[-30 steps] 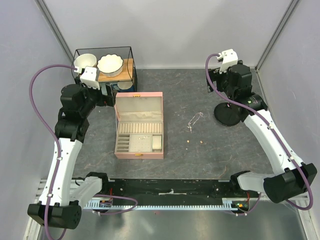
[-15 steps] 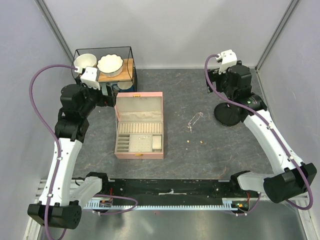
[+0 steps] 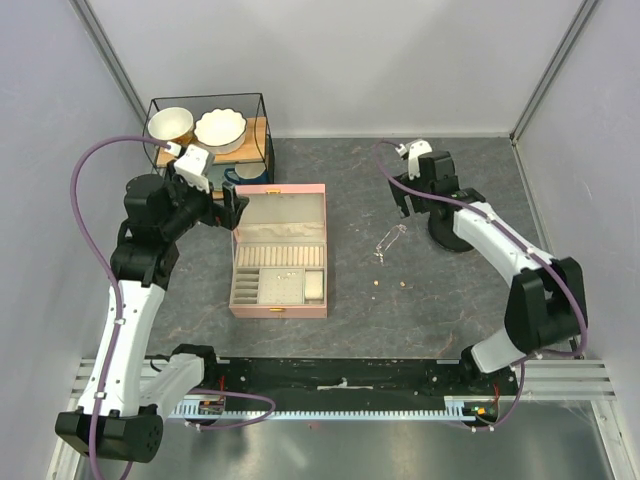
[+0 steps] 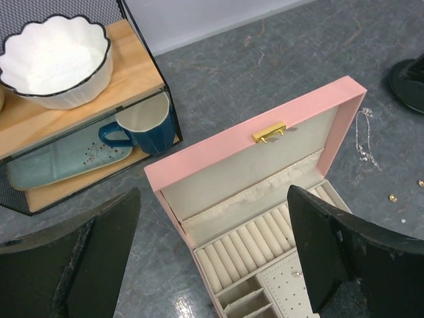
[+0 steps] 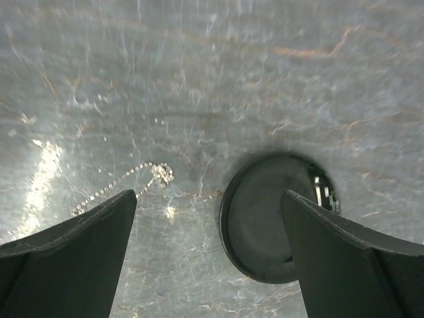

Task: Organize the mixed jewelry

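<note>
The mixed jewelry lies on the dark table right of the open pink box (image 3: 278, 300). It is a thin silvery chain (image 3: 388, 240) and two tiny gold beads (image 3: 376, 283) nearer the front. My right gripper (image 3: 408, 195) hangs open just behind the chain. In its wrist view the gripper (image 5: 209, 195) shows the chain (image 5: 126, 179) by the left finger and the black disc stand (image 5: 265, 218) by the right. My left gripper (image 3: 225, 200) is open over the box's back left corner. The left wrist view shows the gripper (image 4: 213, 192) above the lid, and the chain (image 4: 363, 136) and beads (image 4: 393, 197) at far right.
A black wire shelf (image 3: 262, 120) at the back left holds two white bowls, a blue mug (image 4: 142, 126) and a pale blue plate. The disc stand (image 3: 455, 240) lies partly under the right arm. A tiny shiny stud (image 4: 296, 273) sits on the box's dotted pad.
The right arm has swung forward and left, bringing its gripper down close behind the chain. The left gripper has shifted slightly right, toward the box lid.
</note>
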